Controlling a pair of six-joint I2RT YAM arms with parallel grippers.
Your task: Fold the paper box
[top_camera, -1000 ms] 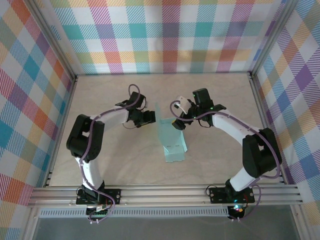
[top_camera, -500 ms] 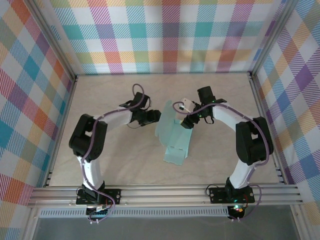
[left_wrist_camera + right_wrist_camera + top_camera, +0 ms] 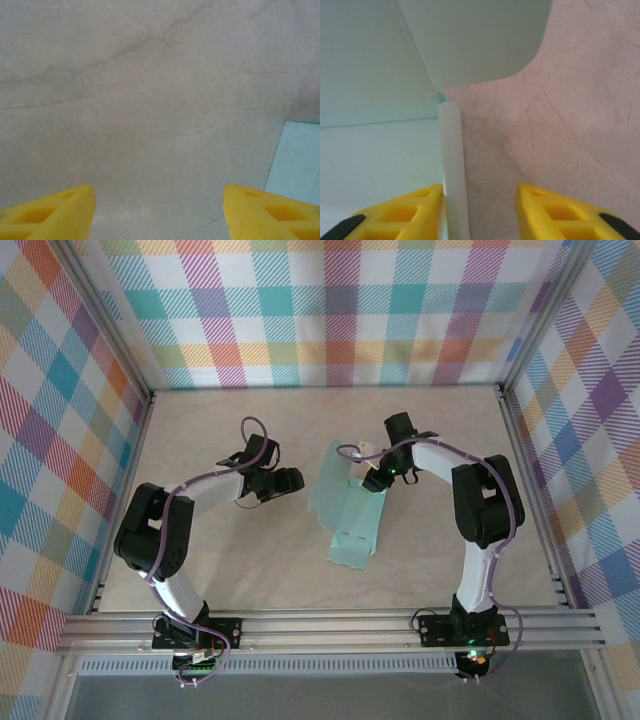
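The right pincer (image 3: 479,192) is standing partly parted, its 2 yellow fingers (image 3: 405,212) straddling a raised white card edge of the paper box (image 3: 370,150). That edge is lying against the finger on the left of the wrist view, with a clear gap showing to the other, so nothing is being clamped. A rounded flap is rising just beyond the tips.

The left pincer (image 3: 157,200) is hanging released with nothing between its fingers, a pale card corner showing beside 1 of them.

From above, the paper box (image 3: 350,525) is lying mid-desk (image 3: 250,560) between the 2 arms, with the right pincer (image 3: 375,480) at its far right edge and the left pincer (image 3: 290,480) near its left side but apart from it.
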